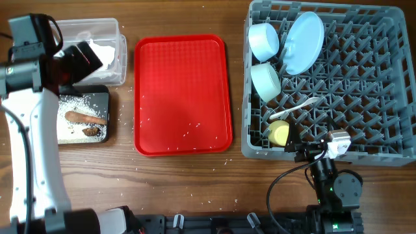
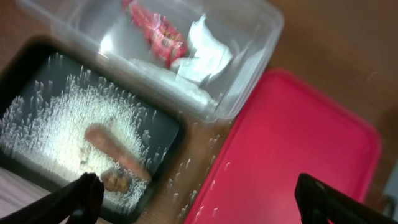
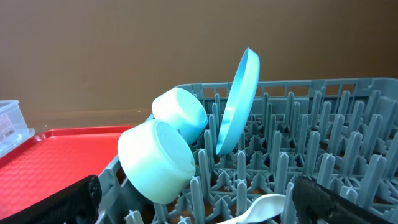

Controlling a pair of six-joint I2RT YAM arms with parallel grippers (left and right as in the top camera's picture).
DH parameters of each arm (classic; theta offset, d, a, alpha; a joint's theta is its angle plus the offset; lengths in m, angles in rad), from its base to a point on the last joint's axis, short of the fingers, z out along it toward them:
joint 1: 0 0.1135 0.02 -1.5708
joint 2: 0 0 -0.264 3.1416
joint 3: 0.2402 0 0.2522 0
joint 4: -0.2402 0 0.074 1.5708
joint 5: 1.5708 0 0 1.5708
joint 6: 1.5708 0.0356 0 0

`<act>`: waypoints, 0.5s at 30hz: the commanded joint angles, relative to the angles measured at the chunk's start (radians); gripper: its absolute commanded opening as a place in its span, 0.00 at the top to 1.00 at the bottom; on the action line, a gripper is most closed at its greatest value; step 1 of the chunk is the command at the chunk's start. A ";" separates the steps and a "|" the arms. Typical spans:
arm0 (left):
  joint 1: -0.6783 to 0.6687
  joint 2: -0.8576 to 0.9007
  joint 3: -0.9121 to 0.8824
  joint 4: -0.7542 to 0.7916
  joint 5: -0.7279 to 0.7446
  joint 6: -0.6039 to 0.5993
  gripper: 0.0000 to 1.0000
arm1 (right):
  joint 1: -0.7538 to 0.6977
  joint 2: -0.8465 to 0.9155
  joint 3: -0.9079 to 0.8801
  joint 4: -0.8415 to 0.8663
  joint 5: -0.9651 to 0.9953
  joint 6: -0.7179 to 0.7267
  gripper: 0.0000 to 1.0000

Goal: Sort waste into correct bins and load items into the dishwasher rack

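Observation:
The clear tub [image 1: 112, 27] holds the red wrapper [image 2: 158, 34] and white tissue [image 2: 202, 53]. The black tray [image 1: 99, 95] holds rice [image 2: 56, 124], the brown sausage piece [image 2: 115, 149] and the small brown lump [image 2: 115, 180]. My left gripper [image 2: 199, 205] hangs open and empty above the tub and tray, and shows in the overhead view [image 1: 81, 58]. The grey rack [image 1: 364, 97] holds the blue plate [image 1: 303, 42], blue-white bowl [image 1: 263, 39], mint bowl [image 1: 266, 81], yellow cup [image 1: 279, 133] and white spoon [image 1: 299, 107]. My right gripper [image 3: 199, 205] is open and empty at the rack's front edge.
The flat red serving tray [image 1: 182, 91] lies between the bins and the rack, with a few stray rice grains on it and on the wood around it. The rack's right half holds only pegs.

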 commanded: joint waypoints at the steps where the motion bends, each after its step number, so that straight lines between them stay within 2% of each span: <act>1: -0.043 -0.211 -0.127 0.227 0.021 0.017 0.00 | -0.005 -0.005 -0.001 0.000 -0.016 -0.010 0.00; 3: -0.057 -0.358 -0.304 0.425 0.111 0.112 0.00 | -0.005 -0.005 -0.001 0.000 -0.016 -0.010 0.00; 6: -0.056 -0.588 -0.607 0.687 0.174 0.161 0.00 | -0.005 -0.005 -0.001 0.000 -0.016 -0.010 0.00; 9: -0.056 -0.808 -0.877 0.842 0.174 0.160 0.00 | -0.005 -0.005 -0.001 0.000 -0.016 -0.010 0.00; 15: -0.057 -1.200 -1.305 1.007 0.208 0.145 0.00 | -0.005 -0.005 -0.001 0.000 -0.016 -0.010 0.00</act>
